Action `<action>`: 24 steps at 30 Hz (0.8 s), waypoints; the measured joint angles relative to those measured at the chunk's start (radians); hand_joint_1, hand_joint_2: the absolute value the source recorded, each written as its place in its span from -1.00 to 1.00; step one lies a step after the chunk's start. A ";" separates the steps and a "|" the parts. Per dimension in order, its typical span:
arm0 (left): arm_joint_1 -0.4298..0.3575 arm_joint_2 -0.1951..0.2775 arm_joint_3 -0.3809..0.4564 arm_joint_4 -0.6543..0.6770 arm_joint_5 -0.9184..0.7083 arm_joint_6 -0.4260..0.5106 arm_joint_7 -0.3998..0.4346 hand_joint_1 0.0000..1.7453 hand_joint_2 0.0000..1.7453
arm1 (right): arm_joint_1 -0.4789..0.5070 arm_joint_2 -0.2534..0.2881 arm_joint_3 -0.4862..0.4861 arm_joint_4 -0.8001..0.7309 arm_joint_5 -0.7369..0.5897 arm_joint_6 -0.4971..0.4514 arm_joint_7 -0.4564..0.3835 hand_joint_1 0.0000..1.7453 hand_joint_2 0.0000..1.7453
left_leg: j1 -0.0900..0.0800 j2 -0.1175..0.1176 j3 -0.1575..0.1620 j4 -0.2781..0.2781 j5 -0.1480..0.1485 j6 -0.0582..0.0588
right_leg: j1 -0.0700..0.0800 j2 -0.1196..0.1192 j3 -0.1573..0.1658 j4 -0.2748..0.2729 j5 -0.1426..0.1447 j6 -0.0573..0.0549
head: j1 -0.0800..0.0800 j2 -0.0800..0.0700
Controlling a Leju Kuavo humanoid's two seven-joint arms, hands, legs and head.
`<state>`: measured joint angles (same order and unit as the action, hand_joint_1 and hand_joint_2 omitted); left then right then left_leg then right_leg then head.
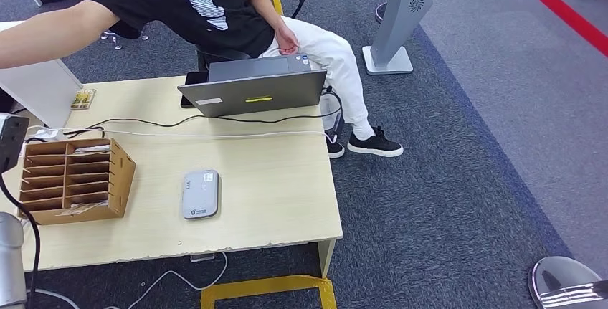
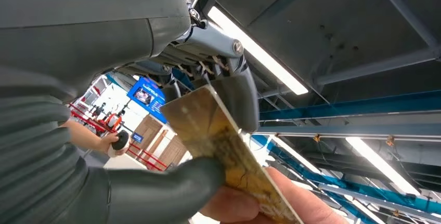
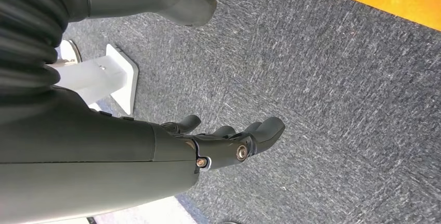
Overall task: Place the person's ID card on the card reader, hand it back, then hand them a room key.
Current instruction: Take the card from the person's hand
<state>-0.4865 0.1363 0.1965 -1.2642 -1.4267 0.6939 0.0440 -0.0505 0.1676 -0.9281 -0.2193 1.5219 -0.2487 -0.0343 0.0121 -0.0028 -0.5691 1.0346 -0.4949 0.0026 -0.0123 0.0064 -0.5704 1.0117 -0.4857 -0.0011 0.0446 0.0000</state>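
In the left wrist view my left hand (image 2: 171,52) pinches a yellowish patterned card (image 2: 218,135) between its thumb (image 2: 161,193) and its dark fingers. A person's fingers (image 2: 291,203) hold the same card at its other end. The seated person's bare arm (image 1: 50,33) reaches out past the left edge of the head view. A grey card reader (image 1: 200,194) lies flat on the wooden table (image 1: 279,194) with nothing on it. My right hand (image 3: 208,146) hangs over the carpet, fingers loosely apart and holding nothing.
A wooden slotted organizer (image 1: 75,180) stands at the table's left, with a small yellowish card (image 1: 82,98) behind it. A grey laptop (image 1: 258,90) sits at the far edge, and cables (image 1: 215,133) cross the table. A white kiosk base (image 1: 391,58) stands on the carpet.
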 joint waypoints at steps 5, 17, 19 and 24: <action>0.006 0.004 0.000 0.000 0.004 0.000 0.001 1.00 1.00 | 0.000 0.000 0.000 0.000 0.000 0.000 0.000 -1.00 1.00 | 0.000 0.000 0.000 0.000 0.000 0.000 | 0.000 0.000 0.000 0.000 0.000 0.000 | 0.000 0.000; 0.032 0.015 0.000 0.000 0.033 0.000 -0.019 1.00 1.00 | 0.000 0.000 0.000 0.000 0.005 0.001 0.000 -1.00 1.00 | 0.000 0.000 0.000 0.000 0.000 0.000 | 0.000 0.000 0.000 0.000 0.000 0.000 | 0.000 0.000; 0.036 0.013 0.000 0.000 0.051 0.000 -0.033 1.00 1.00 | 0.000 0.000 0.000 0.000 0.005 0.001 0.000 -1.00 1.00 | 0.000 0.000 0.000 0.000 0.000 0.000 | 0.000 0.000 0.000 0.000 0.000 0.000 | 0.000 0.000; 0.082 -0.025 -0.040 0.000 0.145 -0.007 -0.084 1.00 1.00 | 0.000 0.000 0.000 0.000 0.003 0.001 0.000 -1.00 1.00 | -0.001 0.000 0.000 0.000 0.000 0.000 | 0.000 0.000 0.000 0.000 0.000 0.000 | 0.000 0.000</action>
<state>-0.4045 0.1117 0.1568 -1.2641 -1.2822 0.6869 -0.0399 -0.0508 0.1678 -0.9281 -0.2190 1.5253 -0.2480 -0.0339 0.0112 -0.0030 -0.5692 1.0346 -0.4951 0.0028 -0.0125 0.0061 -0.5706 1.0115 -0.4859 -0.0010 0.0445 0.0000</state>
